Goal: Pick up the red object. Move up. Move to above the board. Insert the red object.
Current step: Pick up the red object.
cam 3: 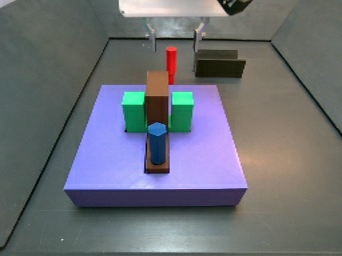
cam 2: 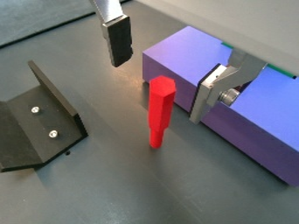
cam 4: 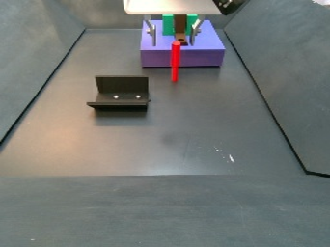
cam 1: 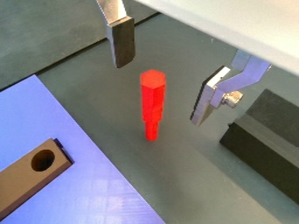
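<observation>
- The pincer (cam 2: 160, 68) hangs open above the red object (cam 2: 159, 112), its fingers (cam 2: 118, 41) either side, touching nothing.
- The red object stands upright on the table (cam 2: 176, 188), just beside the purple platform (cam 2: 239, 105).
- A good grasp likely needs a straight descent, peg centred, closing on its upper half.

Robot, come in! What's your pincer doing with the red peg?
Pincer open, fingers either side of the red object, not gripping. Peg upright on floor. Board on the purple platform. Nothing in the way.
</observation>
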Robot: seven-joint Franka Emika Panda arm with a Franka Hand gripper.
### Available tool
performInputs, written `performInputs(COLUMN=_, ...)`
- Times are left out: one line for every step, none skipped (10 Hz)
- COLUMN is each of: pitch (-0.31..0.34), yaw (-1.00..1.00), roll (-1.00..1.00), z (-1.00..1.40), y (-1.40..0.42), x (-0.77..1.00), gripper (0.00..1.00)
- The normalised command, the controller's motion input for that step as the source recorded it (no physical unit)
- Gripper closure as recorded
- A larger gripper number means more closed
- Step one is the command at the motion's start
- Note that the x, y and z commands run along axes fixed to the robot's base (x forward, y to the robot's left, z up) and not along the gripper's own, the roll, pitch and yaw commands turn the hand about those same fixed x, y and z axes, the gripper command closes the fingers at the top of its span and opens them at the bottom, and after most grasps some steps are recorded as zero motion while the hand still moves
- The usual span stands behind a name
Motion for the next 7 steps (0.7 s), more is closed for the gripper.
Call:
performInputs(pitch=-0.066, yaw=0.0, roll=0.12, z=-0.33, y=0.0, x=0.0, gripper=0.0)
performInputs(pitch=-0.084, yaw=0.0, roll=0.11, z=-0.35, y=0.0, x=0.0, gripper=0.0)
performInputs(pitch=-0.113, yaw=0.0, roll=0.07, z=-0.36, y=0.0, x=-0.01, gripper=0.0)
performInputs(pitch=-0.099, yaw=0.0, roll=0.06, z=-0.29, y=0.0, x=-0.02, gripper=0.0)
performInputs(pitch=-0.087, yaw=0.0, roll=0.05, z=-0.25, y=0.0, x=-0.03, gripper=0.0)
performInputs(pitch=-0.079, yaw=0.0, roll=0.06, z=-0.23, y=0.0, x=-0.04, gripper=0.0)
performInputs(pitch=-0.066, yaw=0.0, roll=0.05, z=-0.21, y=0.0, x=-0.03, gripper=0.0)
